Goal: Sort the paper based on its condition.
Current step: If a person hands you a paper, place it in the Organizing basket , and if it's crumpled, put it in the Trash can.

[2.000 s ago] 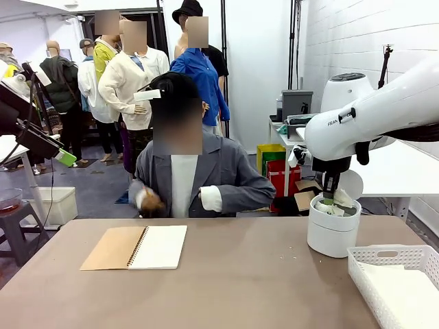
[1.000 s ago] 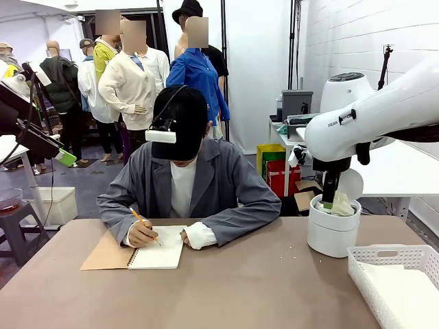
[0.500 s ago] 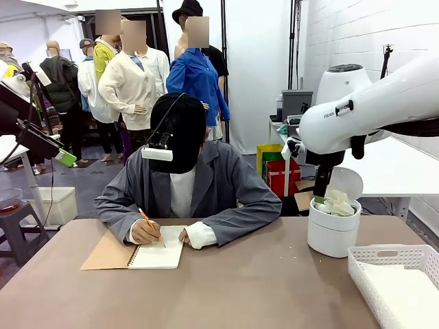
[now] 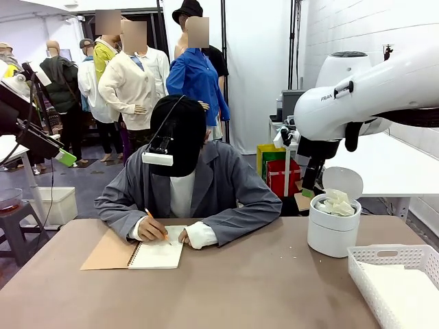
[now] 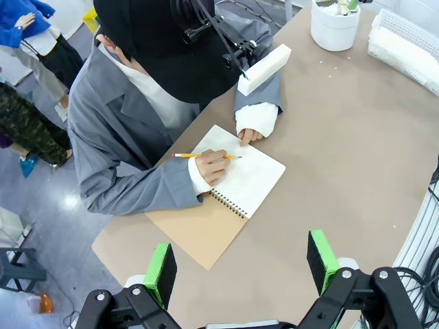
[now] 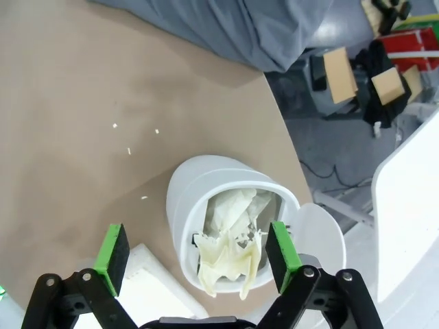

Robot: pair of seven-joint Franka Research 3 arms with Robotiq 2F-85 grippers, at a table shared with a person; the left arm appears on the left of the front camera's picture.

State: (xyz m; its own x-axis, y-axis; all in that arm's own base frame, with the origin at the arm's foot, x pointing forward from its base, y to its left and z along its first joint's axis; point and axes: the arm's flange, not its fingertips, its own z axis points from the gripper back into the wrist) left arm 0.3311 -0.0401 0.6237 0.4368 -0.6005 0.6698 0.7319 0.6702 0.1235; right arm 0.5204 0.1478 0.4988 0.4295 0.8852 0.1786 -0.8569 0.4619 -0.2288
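Right gripper [image 6: 193, 257]: I have its jaws spread wide and empty, green pads on either side of the white bin's mouth, hanging above it without touching; from the front it [image 4: 309, 186] sits just above and behind the rim.
White bin [image 4: 333, 233]: upright cylinder at the table's right side, flap lid tipped open, crumpled paper [image 6: 230, 233] heaped inside up to the rim.
Crumpled paper, direction: a lumpy wad with no clear long axis; a torn-looking flap droops toward the rim nearest my camera.
Basket [image 4: 384, 257]: white lattice tray at the near right corner, just beside the bin, flat sheets [image 4: 405, 291] lying in it, long side running roughly toward me.
Left gripper [image 5: 241, 264]: also parted and holding nothing, high over the table's near left.
Notebook [image 5: 230, 192]: open in front of the person, long axis slanting across the table; the person's hand [image 5: 211, 166] writes on the white page with a pencil.
Progress: I judge the crumpled lot and some flat sheets already sorted.
Left to do: probably whatever page comes off the notebook; I see no loose sheet on the table.
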